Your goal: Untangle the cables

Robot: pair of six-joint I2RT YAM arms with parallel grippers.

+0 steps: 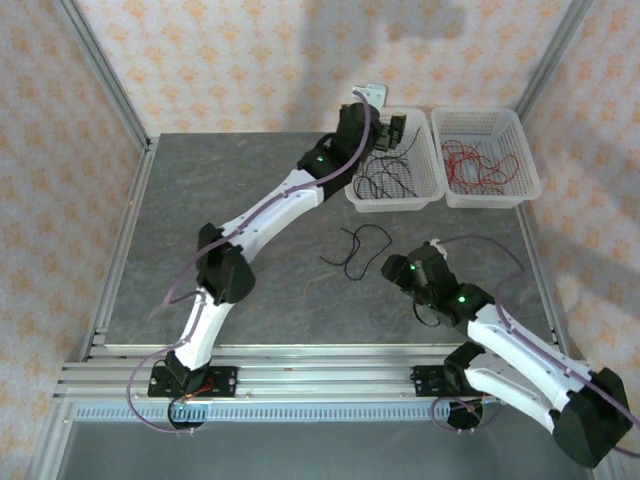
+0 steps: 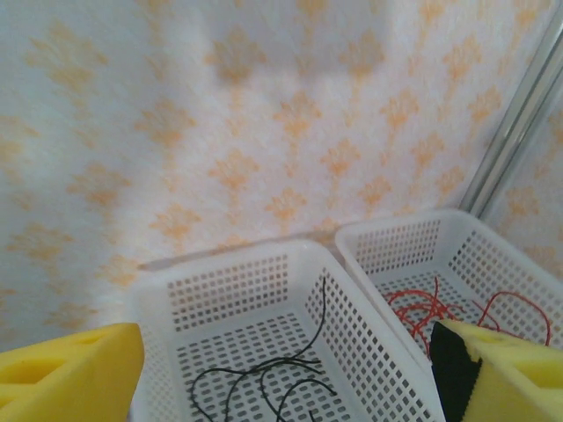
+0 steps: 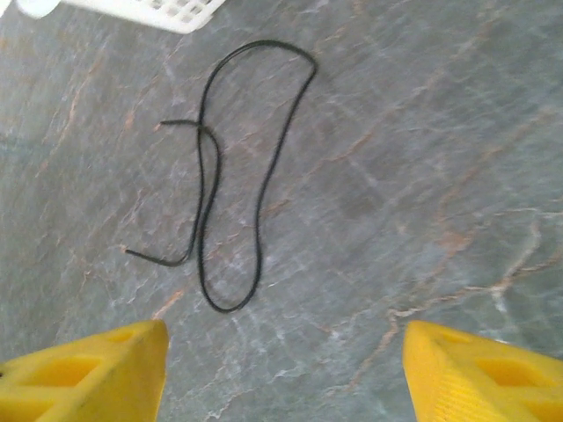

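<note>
I see one thin black wire lying loose on the grey marbled tabletop. It is bent into a long narrow loop, with a tail that crosses it near the top. From above, it sits in open space just in front of the two baskets. My right gripper hovers near the wire's lower end. Its yellow foam fingers are spread wide, with nothing held and nothing touched.

More curly black wires lie on the floor of the left white perforated plastic basket. A clump of red wires lies in the matching right basket, which stands side by side with the first at the table's far edge. My left gripper hangs over the basket of black wires, its foam fingers also wide apart and empty. Behind the baskets is a pale wall with an orange pattern, and a silver metal post runs up the corner.
</note>
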